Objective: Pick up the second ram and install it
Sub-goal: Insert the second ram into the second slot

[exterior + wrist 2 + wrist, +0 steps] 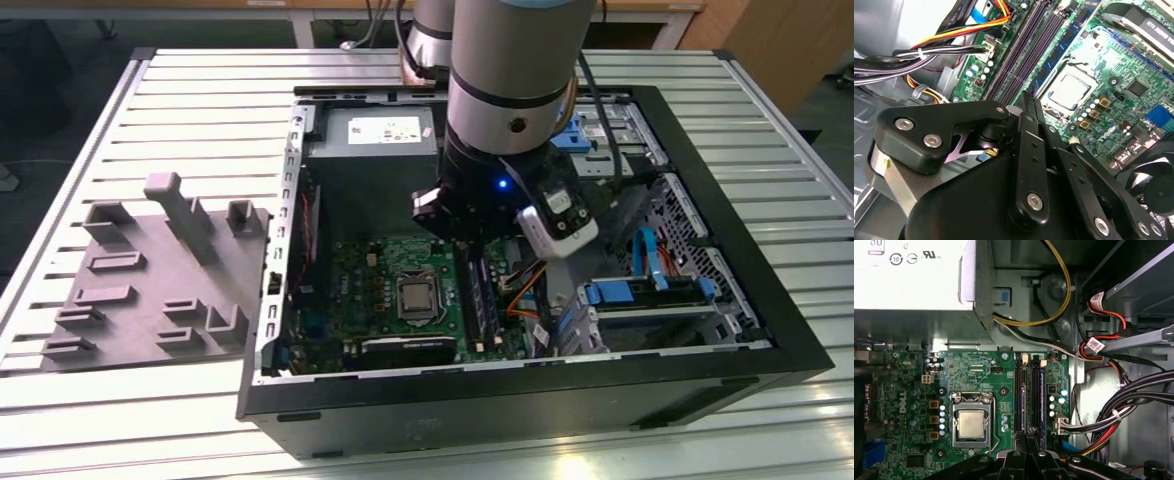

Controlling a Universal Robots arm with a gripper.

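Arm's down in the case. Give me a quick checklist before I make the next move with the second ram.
1. Gripper above the memory slots of the motherboard: ok.
2. Second ram in the gripper: cannot tell.
3. Slot latches open: cannot tell.
4. Cable bundle lying off to the side of the slots: ok.
5. Case open on top, arm inside its rim: ok.

An open computer case (747,330) lies on the slatted table (200,100), a parts tray (147,290) beside it toward the exterior view's left, the motherboard (387,290) inside, below the power supply (367,135).
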